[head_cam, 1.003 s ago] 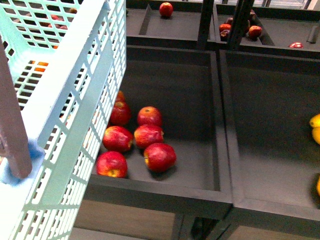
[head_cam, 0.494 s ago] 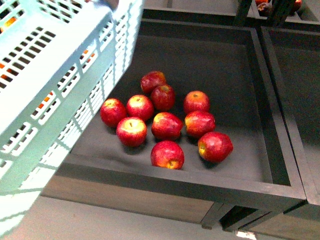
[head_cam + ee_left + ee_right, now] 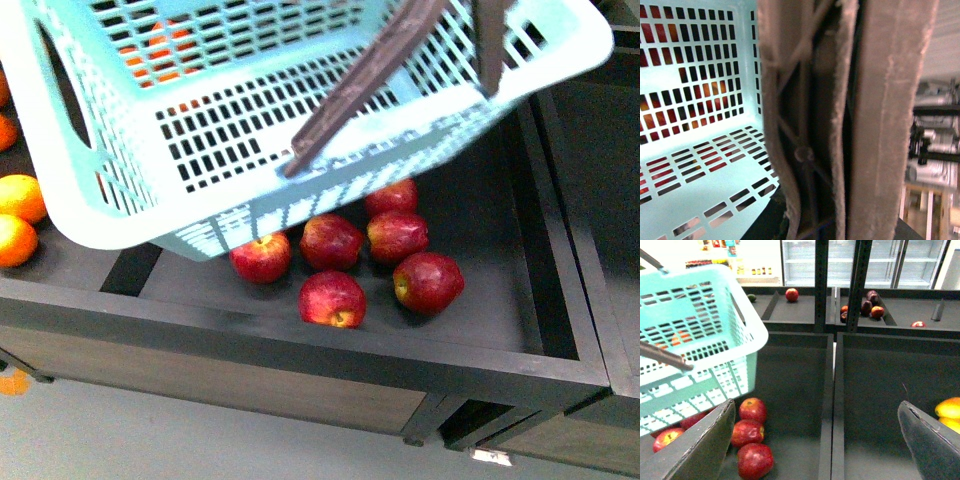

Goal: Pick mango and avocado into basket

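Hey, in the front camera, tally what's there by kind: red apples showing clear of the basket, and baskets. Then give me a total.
red apples: 6
basket: 1
Total: 7

Dark display bins (image 3: 450, 362) were set over a grey floor (image 3: 150, 440); glass-doored coolers (image 3: 890, 262) were seen brightly lit behind.

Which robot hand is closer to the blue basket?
Left. Its wrist camera sits right against the handle of the basket. The right gripper hangs open over the dark bins, apart from the basket.
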You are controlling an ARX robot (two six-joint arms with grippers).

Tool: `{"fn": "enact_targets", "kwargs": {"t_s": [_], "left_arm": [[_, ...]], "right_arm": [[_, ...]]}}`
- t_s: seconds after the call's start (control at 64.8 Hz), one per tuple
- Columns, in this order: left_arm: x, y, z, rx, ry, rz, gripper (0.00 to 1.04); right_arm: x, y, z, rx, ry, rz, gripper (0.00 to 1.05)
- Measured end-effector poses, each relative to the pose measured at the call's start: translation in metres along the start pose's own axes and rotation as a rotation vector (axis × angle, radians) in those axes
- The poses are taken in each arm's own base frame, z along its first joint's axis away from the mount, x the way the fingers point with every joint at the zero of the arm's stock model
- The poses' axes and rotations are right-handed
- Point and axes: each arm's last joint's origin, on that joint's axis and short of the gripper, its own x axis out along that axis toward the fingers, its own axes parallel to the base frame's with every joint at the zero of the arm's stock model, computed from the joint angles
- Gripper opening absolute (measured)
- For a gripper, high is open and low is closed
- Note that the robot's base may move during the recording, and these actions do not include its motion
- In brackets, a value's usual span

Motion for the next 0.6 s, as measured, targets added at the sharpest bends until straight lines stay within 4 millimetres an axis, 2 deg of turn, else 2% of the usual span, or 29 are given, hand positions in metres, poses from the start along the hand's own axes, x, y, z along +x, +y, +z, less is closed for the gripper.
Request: {"fn": "enact_targets", "kwargs": {"t_s": [0.123,0.309,0.401,0.602], "left_arm": [[0.014,-0.023,-0.026,0.07,0.127,-0.045,0.16],[0.016,-0.051,-0.053,0.169,0.182,-0.089,0.16],[0.019,-0.053,-0.06,0.194,0.2,-0.083,0.16],[0.02,-0.052,-0.061,0.196,0.204,-0.077,0.16]], "right_arm": [[0.0,0.0,0.0,0.0,0.0,0.0,0.96],[0.0,0.0,0.0,0.0,0.0,0.0,0.96],[0.0,0.0,0.0,0.0,0.0,0.0,0.96],[0.0,0.0,0.0,0.0,0.0,0.0,0.96]]}}
